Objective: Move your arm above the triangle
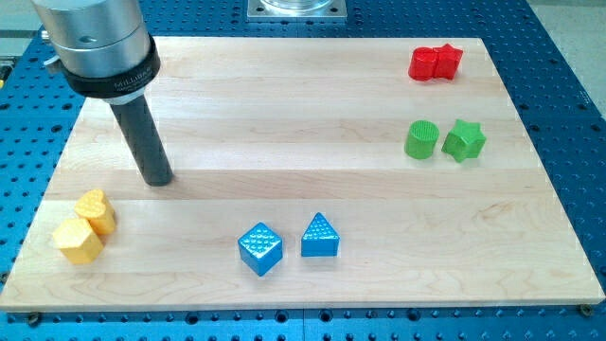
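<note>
The blue triangle (320,236) lies near the view's bottom, a little right of centre, with a blue cube (259,248) just to its left. My tip (158,180) rests on the wooden board (303,114) at the view's left, well to the left of and slightly above the triangle. The rod rises from it toward the view's top left.
A yellow heart (97,209) and a yellow hexagon (77,240) lie at the bottom left, just below my tip. A green cylinder (422,139) and green star (464,140) sit at the right. A red cylinder (422,64) and red star (446,60) sit at the top right.
</note>
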`<state>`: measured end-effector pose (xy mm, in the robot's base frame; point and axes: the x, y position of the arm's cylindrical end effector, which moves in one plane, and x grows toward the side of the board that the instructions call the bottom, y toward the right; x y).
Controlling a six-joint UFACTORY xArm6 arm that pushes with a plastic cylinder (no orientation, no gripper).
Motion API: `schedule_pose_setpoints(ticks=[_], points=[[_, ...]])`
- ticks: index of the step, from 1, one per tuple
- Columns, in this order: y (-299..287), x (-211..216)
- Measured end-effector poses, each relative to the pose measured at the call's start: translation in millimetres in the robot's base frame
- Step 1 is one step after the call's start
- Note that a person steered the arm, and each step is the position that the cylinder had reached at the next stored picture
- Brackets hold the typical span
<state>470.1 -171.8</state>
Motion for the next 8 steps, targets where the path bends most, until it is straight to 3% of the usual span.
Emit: schedule_pose_setpoints(ticks=[7, 8], points=[[7, 3], [12, -14]])
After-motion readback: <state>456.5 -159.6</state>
